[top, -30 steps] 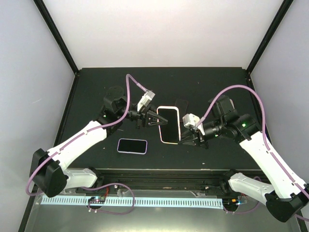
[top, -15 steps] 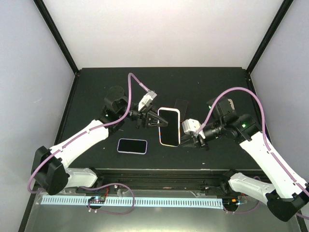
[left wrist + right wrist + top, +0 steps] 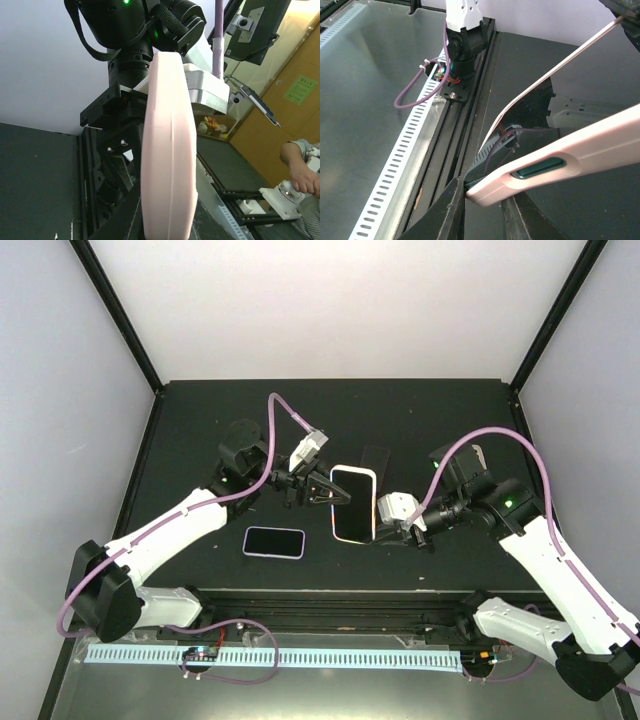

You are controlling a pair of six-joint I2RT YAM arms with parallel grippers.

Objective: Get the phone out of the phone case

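The phone in its pink case (image 3: 352,503) is held above the black table between both arms. My left gripper (image 3: 336,493) is shut on the case's left long edge; in the left wrist view the case (image 3: 167,160) stands edge-on between the dark fingers (image 3: 117,220). My right gripper (image 3: 377,529) is closed around the case's near right corner. In the right wrist view that corner (image 3: 492,189) sits between the fingers (image 3: 451,212), with a green side button (image 3: 538,167) and a dark sliver of the phone showing at the corner.
A second phone with a dark screen and pale rim (image 3: 274,541) lies flat on the table (image 3: 200,420) near the front left. A dark flat slab (image 3: 376,457) lies behind the held case. A slotted rail (image 3: 395,170) runs along the front edge.
The right gripper has turned slightly at the case's near corner. The left gripper and the case have shifted slightly right.
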